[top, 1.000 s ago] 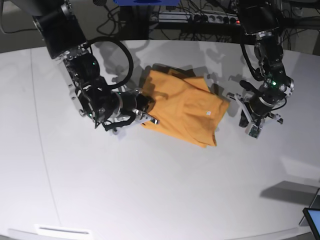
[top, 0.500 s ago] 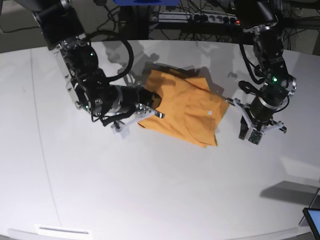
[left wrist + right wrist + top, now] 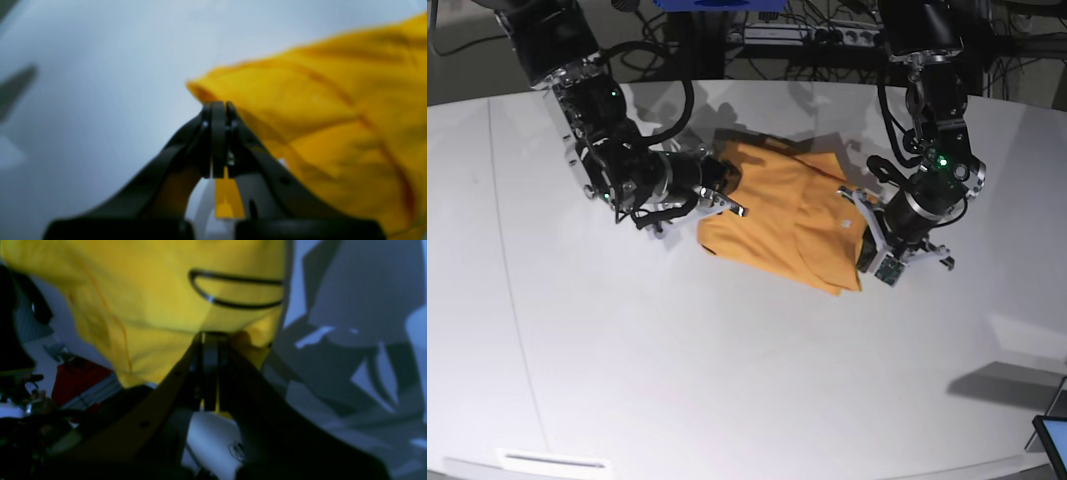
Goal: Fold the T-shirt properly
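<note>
The right hand (image 3: 210,340) was clenched, its tip hovering well above the T-shirt (image 3: 789,215) near the dark loop of trim (image 3: 233,290) by the collar; a sliver of yellow showed behind the closed jaws, but the right wrist view did not settle whether cloth was actually pinched. The left hand (image 3: 218,110) was clenched too, its tip just beside a rounded corner of the shirt, again with yellow visible behind the jaws and no clear sign of a grip. From the base view the right hand (image 3: 717,200) sat at the shirt's one side and the left hand (image 3: 875,250) at the opposite side. The shirt lay partly folded near the middle of the white desk (image 3: 727,380). To do this step well, I judged each hand should take a corner through all layers, then carry both sides evenly, keeping the cloth taut and low so the fold lands square.
</note>
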